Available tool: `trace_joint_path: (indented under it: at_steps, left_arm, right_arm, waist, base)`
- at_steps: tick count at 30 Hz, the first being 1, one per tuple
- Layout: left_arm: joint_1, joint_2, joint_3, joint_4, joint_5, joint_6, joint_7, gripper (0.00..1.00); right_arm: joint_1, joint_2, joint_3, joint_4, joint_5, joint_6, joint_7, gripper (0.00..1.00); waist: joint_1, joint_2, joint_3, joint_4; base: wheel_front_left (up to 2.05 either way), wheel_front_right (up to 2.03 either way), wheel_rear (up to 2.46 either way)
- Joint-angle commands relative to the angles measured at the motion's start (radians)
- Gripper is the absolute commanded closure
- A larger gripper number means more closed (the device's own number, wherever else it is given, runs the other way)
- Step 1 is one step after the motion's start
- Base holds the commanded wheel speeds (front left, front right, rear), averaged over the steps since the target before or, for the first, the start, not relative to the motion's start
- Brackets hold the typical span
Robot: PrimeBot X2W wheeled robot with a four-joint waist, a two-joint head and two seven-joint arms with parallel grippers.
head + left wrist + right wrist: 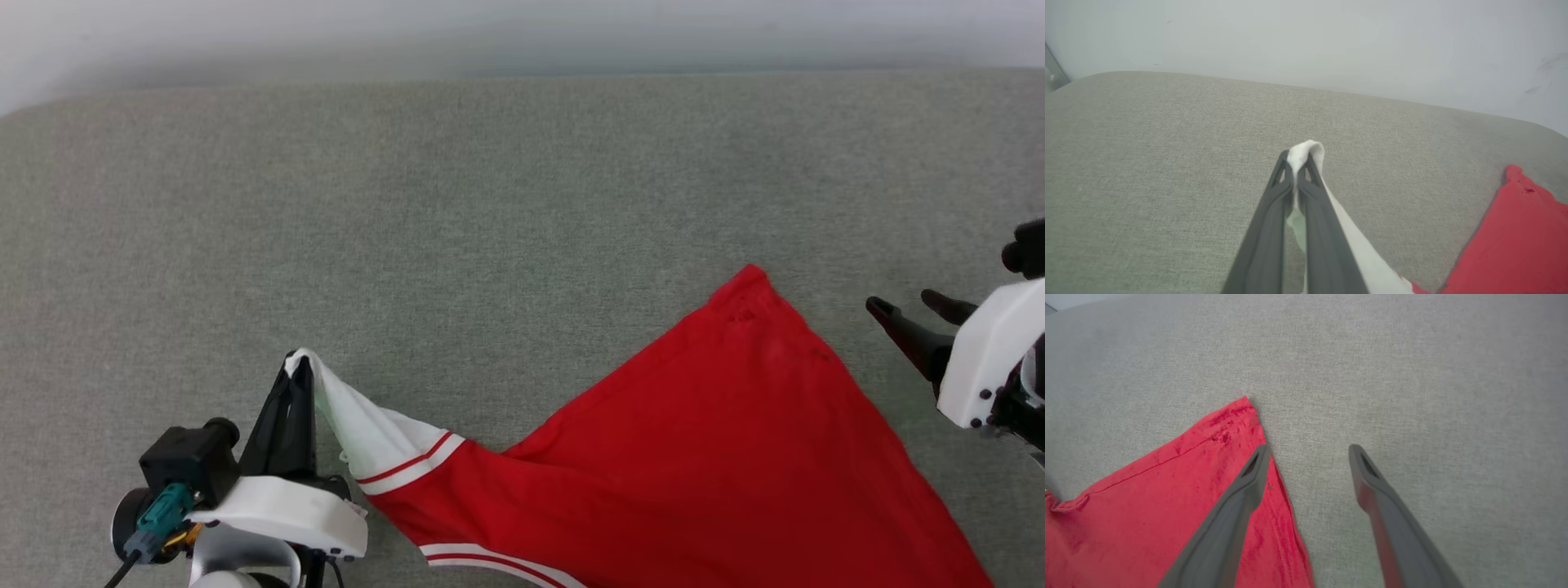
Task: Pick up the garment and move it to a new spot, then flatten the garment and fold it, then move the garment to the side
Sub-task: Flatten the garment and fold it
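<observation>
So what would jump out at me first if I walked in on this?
The bright red garment spread across the lower right of the grey fabric surface grabs the eye first. At lower left, the left gripper is pinched shut on its white end with red stripes. At the right edge, the right gripper stands open and holds nothing, just beside the garment's red corner.
</observation>
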Motion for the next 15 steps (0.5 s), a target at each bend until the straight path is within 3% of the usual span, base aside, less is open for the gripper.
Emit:
trace_joint_path:
  at_steps: [1,6,15]
  left_arm:
    - [-0.017,-0.003,-0.003,-0.004,0.006,0.000,-0.006,1.00]
    - [-0.072,-0.020,-0.027,-0.006,0.026,-0.014,-0.016,1.00]
    - [-0.112,-0.048,-0.047,0.016,0.027,-0.023,-0.036,1.00]
  right_arm:
    - [-0.015,-0.004,0.007,0.006,0.008,-0.001,0.016,0.00]
    - [-0.117,-0.032,0.087,0.037,0.031,-0.001,0.224,0.00]
    - [-0.160,-0.014,0.215,0.104,0.061,0.000,0.396,0.00]
  waist:
    - [-0.0001,-0.0001,0.043,0.034]
    - [-0.0001,-0.0001,0.096,0.075]
    - [-0.0001,-0.0001,0.149,0.109]
  base:
    - [0.00,0.00,0.00]
    - [0.00,0.00,0.00]
    - [0.00,0.00,0.00]
